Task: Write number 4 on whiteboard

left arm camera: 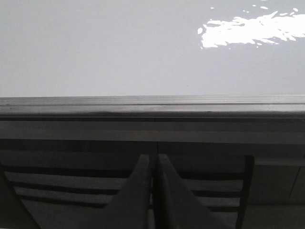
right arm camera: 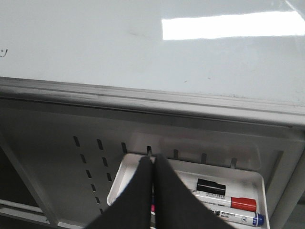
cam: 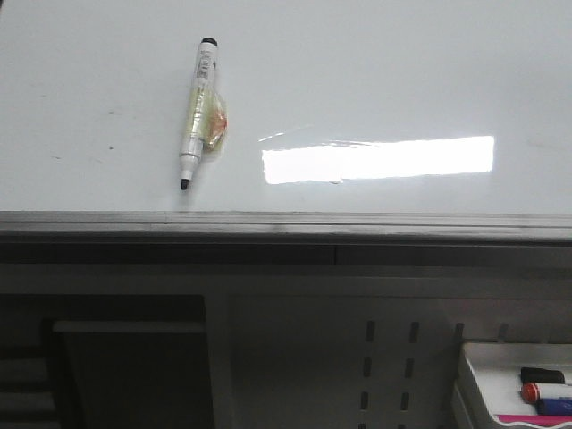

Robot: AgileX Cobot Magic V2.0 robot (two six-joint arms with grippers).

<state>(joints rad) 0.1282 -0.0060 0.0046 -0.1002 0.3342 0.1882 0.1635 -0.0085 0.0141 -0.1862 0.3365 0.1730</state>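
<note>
Blank whiteboard, uncapped marker waiting, both tools idle short of the edge.

No number 4 drawn yet: only faint smudges and a bright strip of glare on the whiteboard (cam: 375,80), lying flat and glossy behind its grey metal edge strip (cam: 286,223). Black-tipped marker (cam: 197,112) resting on the board toward the left, tip pointing at the near edge, clear tape around the barrel, probably left there for an easy pickup. Left tool (left arm camera: 153,191) pressed together on nothing, hanging below the edge. Right tool (right arm camera: 152,191) likewise closed and empty, poised over a white tray (right arm camera: 259,183) holding red-capped and blue-capped spare markers, mounted on the grey perforated panel (right arm camera: 90,162). Likely next: reaching for the marker.
</note>
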